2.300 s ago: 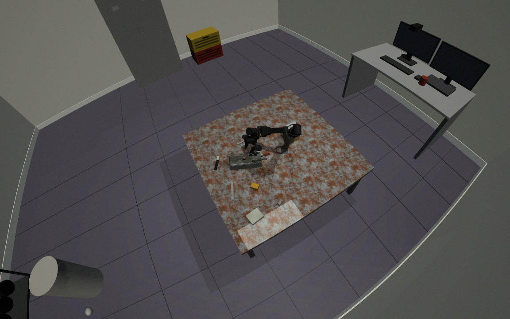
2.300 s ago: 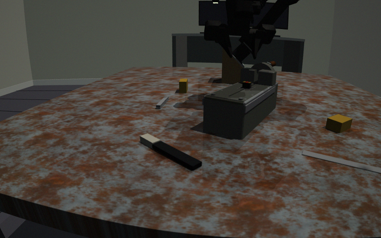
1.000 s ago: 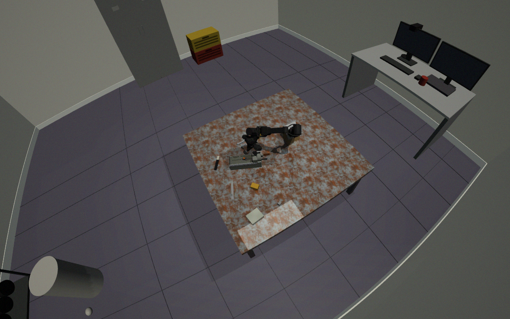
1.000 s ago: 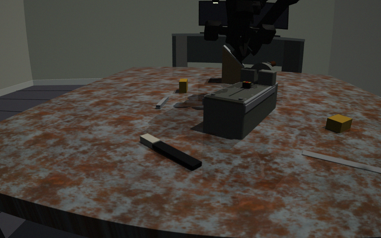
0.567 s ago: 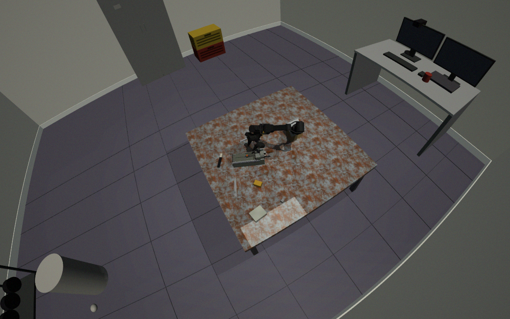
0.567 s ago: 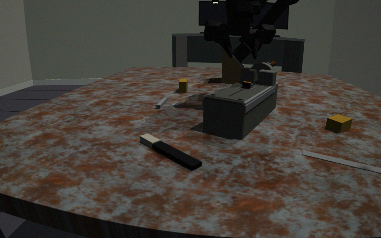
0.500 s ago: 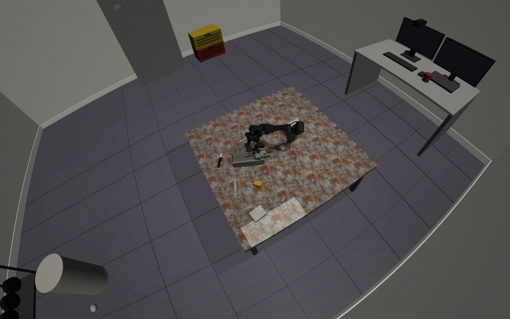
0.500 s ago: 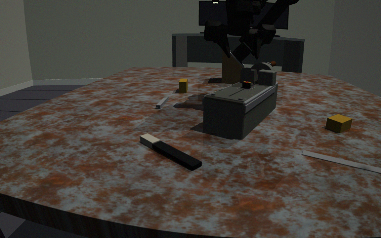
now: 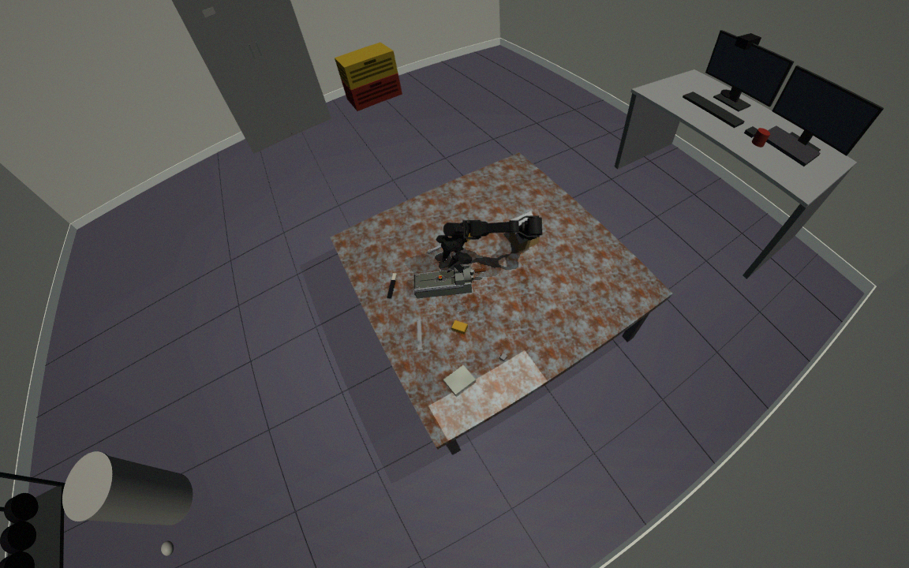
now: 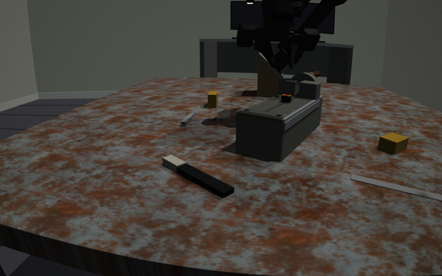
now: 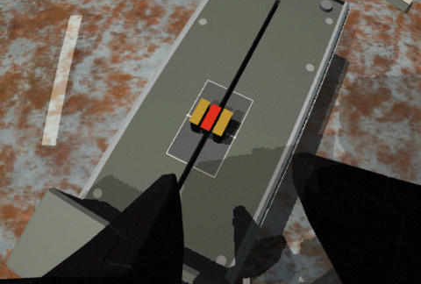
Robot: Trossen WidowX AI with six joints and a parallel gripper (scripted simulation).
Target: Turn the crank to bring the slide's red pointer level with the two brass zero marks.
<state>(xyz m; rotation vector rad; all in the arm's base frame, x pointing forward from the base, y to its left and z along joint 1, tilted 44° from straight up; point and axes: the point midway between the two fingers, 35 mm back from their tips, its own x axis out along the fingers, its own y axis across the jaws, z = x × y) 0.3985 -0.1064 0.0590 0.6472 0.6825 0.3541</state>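
The grey machine (image 9: 442, 290) (image 10: 260, 133) (image 11: 272, 78) stands on the table. On its slotted top, the red pointer (image 11: 210, 117) sits between two brass marks (image 11: 199, 111) (image 11: 223, 122). It looks about level with them; a tiny offset cannot be ruled out. The crank's grey disc (image 10: 303, 77) is at the machine's far end, with its orange-brown handle (image 9: 479, 269) (image 10: 316, 73) sticking out. The handle is outside the wrist view. My gripper (image 10: 283, 66) (image 11: 235, 177) is part open, nothing visible between its fingers. It hangs above the machine's crank end, apart from the handle.
A black-and-cream bar (image 9: 391, 285) (image 10: 205, 179) lies off the machine's near end. A yellow block (image 9: 459, 326) (image 10: 392, 142) and a thin pale strip (image 9: 420, 333) (image 10: 397, 187) lie to one side. Another yellow block (image 10: 212, 99), a grey bar (image 10: 188, 119) and a tan wedge (image 10: 266, 80) stand opposite.
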